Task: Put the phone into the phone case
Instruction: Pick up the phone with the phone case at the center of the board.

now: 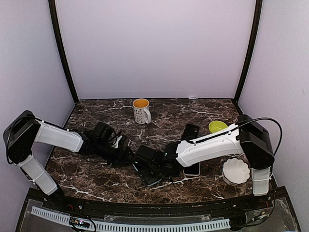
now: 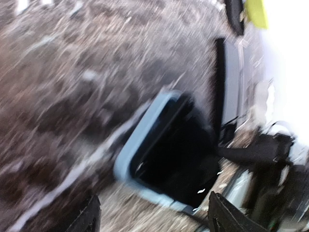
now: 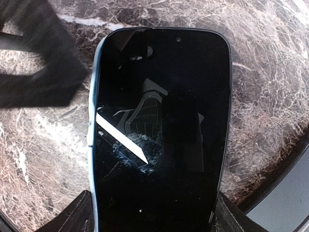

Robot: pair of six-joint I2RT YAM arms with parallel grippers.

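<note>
A black phone (image 3: 159, 121) with a glossy screen lies in a light-blue case (image 3: 91, 121) whose rim shows along its left side. My right gripper (image 3: 153, 215) is shut on the phone, one finger pressing each long edge. In the top view the right gripper (image 1: 153, 166) holds the phone and case (image 1: 147, 179) low over the table's front middle. My left gripper (image 1: 126, 153) is open and empty just to their left. The left wrist view is blurred; the light-blue case (image 2: 126, 154) with the dark phone lies ahead of its spread fingers (image 2: 89, 215).
A white mug (image 1: 141, 110) stands at the back middle. A second phone (image 1: 191, 169) lies under the right arm, with a black flat object (image 1: 189, 131) behind it. A green bowl (image 1: 217, 126) and a white dish (image 1: 236, 170) are at the right.
</note>
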